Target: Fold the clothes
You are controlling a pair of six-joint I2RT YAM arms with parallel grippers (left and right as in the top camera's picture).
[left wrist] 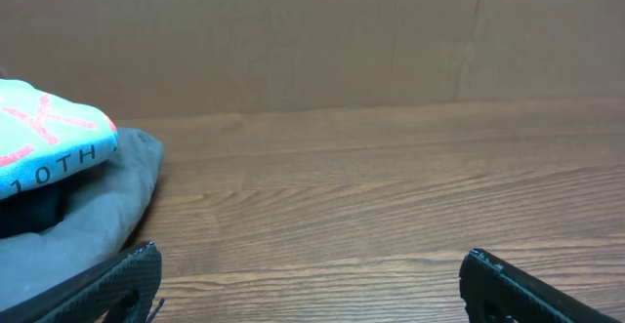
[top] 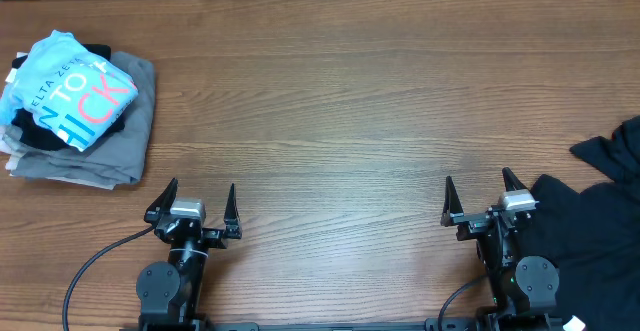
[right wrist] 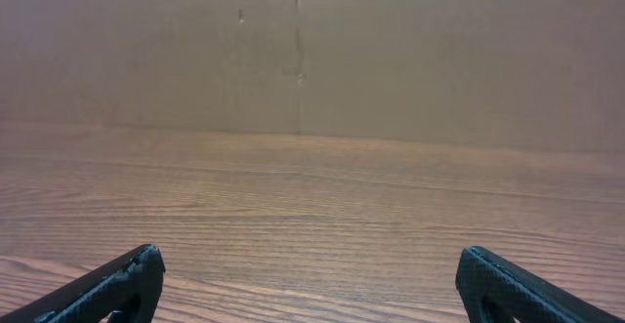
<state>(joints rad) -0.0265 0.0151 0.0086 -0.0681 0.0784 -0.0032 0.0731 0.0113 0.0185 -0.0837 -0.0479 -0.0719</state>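
Left gripper [top: 201, 187] and right gripper [top: 477, 179] sit wide open, empty; the right should pinch the black garment [top: 590, 236] at an edge, drawing it flat, clear of the stack [top: 120, 136]

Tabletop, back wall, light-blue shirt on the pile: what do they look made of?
Tabletop: wood or wood-look laminate, low sheen; long grain lines. Back wall: probably cardboard, matte brown, vertical seam. Light-blue shirt: soft knit fabric, likely cotton, matte, printed lettering; it drapes over the pile.
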